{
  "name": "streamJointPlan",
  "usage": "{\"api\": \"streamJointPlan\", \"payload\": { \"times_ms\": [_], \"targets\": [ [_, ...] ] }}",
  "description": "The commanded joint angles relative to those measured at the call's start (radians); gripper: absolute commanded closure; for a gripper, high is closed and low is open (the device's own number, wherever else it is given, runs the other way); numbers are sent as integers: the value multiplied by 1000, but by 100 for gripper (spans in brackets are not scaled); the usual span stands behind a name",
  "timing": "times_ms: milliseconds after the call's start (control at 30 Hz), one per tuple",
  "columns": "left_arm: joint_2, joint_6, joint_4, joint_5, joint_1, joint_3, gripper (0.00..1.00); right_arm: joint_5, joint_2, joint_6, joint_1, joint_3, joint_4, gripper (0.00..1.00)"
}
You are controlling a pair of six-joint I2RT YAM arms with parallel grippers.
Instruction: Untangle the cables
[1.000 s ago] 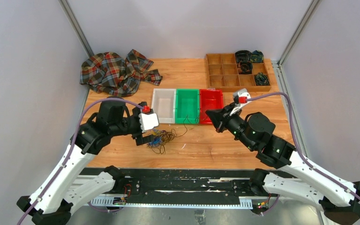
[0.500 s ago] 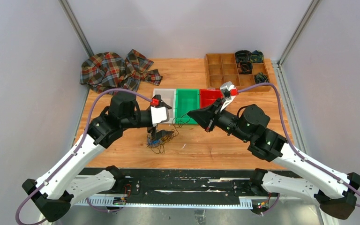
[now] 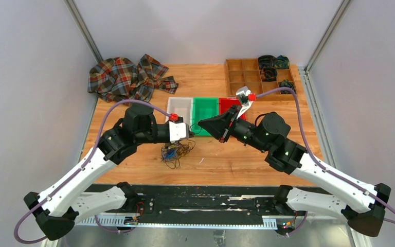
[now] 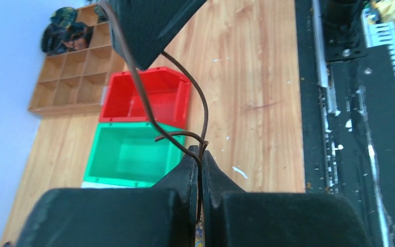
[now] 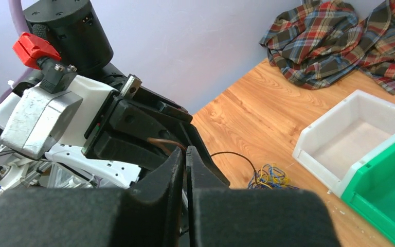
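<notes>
The cables (image 3: 174,153) lie as a small blue, yellow and dark tangle on the wood in front of the bins, also seen in the right wrist view (image 5: 270,176). One dark brown cable (image 4: 201,110) rises from it, held off the table. My left gripper (image 3: 189,135) (image 4: 200,157) is shut on this cable. My right gripper (image 3: 200,125) (image 5: 186,153) meets it tip to tip just above. Its jaws stand a thin slit apart with the same brown cable (image 5: 162,141) at their tips. The right gripper's black fingers (image 4: 144,36) show at the top of the left wrist view.
White (image 3: 180,110), green (image 3: 205,110) and red (image 3: 231,105) bins stand in a row just behind the grippers. A plaid cloth (image 3: 126,77) lies at the back left. A wooden compartment tray (image 3: 247,77) with dark coils sits at the back right.
My left gripper moved right over the tangle and shut on the dark cable. My right gripper swung left from the red bin to meet it.
</notes>
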Motion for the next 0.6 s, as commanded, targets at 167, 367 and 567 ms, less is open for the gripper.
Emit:
{"api": "streamJointPlan", "payload": {
  "times_ms": [167,367,567],
  "targets": [
    [-39,-57,-10,-131,-9,184,99,198,-160,-55,-10,-197,95,29],
    [19,-69,-99,-127,-9,369,99,126,-90,-151,-4,-314,256,26],
    [38,-68,-142,-118,-9,439,99,59,121,-252,33,-202,330,24]
  ]
}}
